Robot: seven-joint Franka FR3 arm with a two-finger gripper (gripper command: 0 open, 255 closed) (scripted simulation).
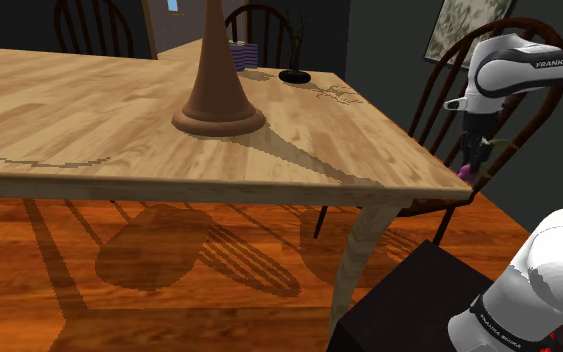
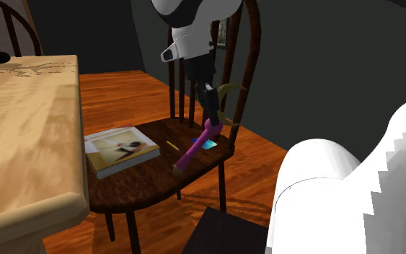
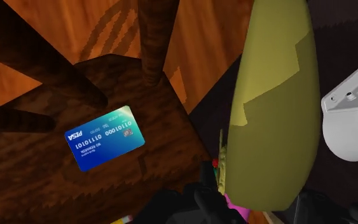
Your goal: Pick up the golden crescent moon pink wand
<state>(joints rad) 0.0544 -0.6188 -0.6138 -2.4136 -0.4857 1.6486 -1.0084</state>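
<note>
Where the black fingers close on its pink shaft just under the golden crescent, we see the gripper [image 2: 210, 114] clasping the wand [image 2: 193, 149], which slants down toward the dark chair seat [image 2: 145, 180]. Just beside it lies a blue card [image 3: 105, 137] marked "PISA", and the arm [image 1: 509, 66] reads "FRANKA EMIKA".

Wand [image 2: 192, 150] pink-purple, crescent [image 3: 269, 108] gold; card [image 3: 105, 137] blue; chair [image 2: 143, 180] dark brown.
</note>
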